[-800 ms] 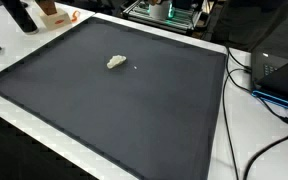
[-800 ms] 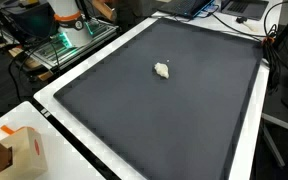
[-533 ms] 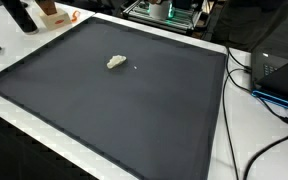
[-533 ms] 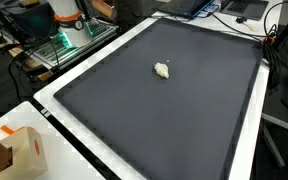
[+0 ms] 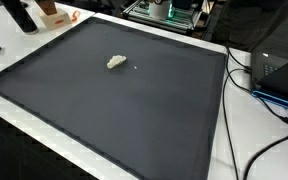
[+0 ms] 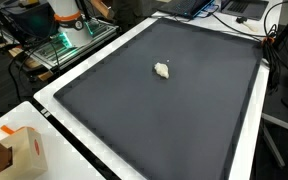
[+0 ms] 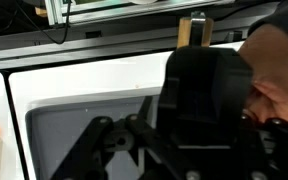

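A small pale crumpled lump (image 5: 116, 62) (image 6: 162, 70) lies alone on the dark grey mat (image 5: 134, 120) (image 6: 164, 120), a little above the middle in both exterior views. In an exterior view its long axis tilts faintly from lower left to upper right. A tiny pale speck (image 5: 135, 68) sits just beside it. The gripper (image 7: 199, 125) shows only in the wrist view, as a dark bulk filling the lower right. Its fingertips are hidden, though they are partly spread, and I cannot tell which way the lump lies from it. An orange-and-white box (image 6: 19, 150) stands off the mat
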`<state>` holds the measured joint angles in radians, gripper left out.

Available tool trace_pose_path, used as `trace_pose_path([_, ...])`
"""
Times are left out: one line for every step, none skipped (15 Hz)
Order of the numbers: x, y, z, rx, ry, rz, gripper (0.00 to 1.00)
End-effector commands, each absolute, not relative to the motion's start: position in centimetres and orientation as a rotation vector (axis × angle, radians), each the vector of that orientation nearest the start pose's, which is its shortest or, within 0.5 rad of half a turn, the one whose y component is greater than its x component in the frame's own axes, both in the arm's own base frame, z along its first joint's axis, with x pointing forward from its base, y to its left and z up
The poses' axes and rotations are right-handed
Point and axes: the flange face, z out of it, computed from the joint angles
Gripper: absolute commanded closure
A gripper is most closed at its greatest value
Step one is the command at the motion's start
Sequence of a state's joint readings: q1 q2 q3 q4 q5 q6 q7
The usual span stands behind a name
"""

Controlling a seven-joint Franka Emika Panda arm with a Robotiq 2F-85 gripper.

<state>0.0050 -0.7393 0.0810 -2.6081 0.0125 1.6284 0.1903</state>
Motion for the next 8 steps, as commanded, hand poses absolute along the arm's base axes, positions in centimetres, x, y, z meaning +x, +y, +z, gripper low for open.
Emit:
trace_pose_path([30.09,2.64,46.34,-3.203,0.202,0.354,0.73])
trace_pose_path([30.15,2.59,46.43,-3.208,0.2,0.348,0.77])
trace_pose_path([30.16,2.62,46.47,-3.208,0.201,0.342,0.77])
trace_pose_path([30.18,2.6,46.43,-3.212,0.198,0.331,0.77])
trace_pose_path([30.28,2.52,46.37,-3.209,0.195,0.326,0.77])
trace_pose_path([30.18,2.72,46.78,-3.196,0.209,0.341,0.52])
trace_pose_path([30.25,2.72,46.73,-3.196,0.208,0.337,0.52])
trace_pose_path([30.3,2.72,46.65,-3.196,0.208,0.338,0.52])
